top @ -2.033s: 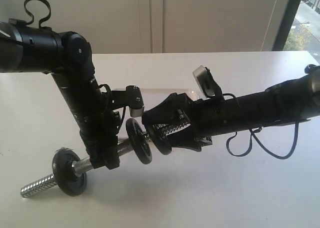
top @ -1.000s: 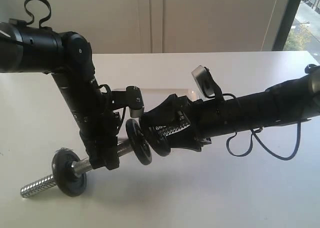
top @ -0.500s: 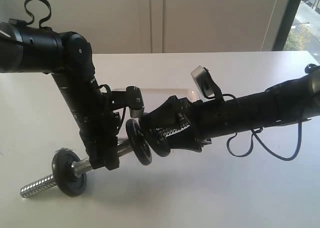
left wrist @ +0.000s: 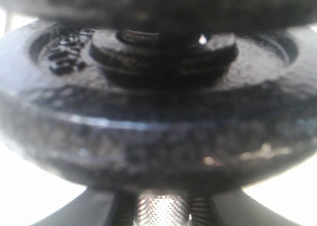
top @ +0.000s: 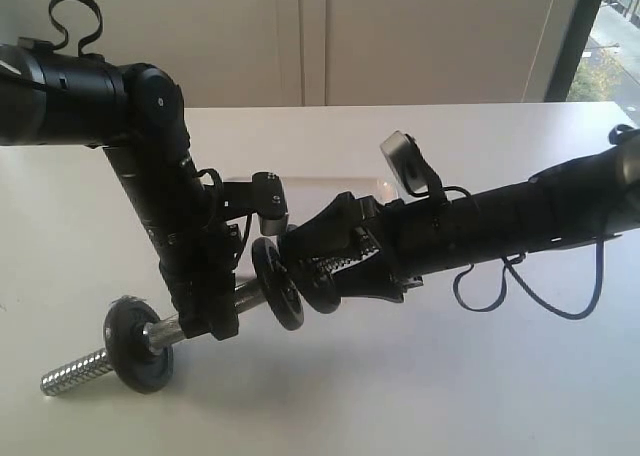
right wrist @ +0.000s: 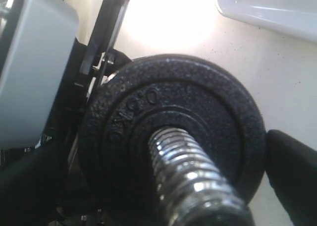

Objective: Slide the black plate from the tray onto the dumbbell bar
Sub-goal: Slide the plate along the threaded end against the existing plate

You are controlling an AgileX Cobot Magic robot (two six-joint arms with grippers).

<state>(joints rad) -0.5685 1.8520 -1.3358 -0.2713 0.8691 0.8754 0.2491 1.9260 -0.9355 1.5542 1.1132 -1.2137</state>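
Where the white table [top: 420,396] met pale wall panels [top: 430,36], a window [top: 615,46] showed at two o'clock. Raised letters on the black plate [right wrist: 218,107] seemed to read 0.5 KG. It sat on the dumbbell bar [top: 70,373], at three o'clock of the left gripper [top: 215,319], which clamped the bar. The right gripper [top: 312,276] had its fingers wide apart beside the plate's rim; a grip I could not tell. The tray [right wrist: 267,10] was cut off.

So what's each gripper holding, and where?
Left gripper clamps the shiny chrome dumbbell bar at its middle. Right gripper straddles the round black iron plate by its rim; grip unclear.
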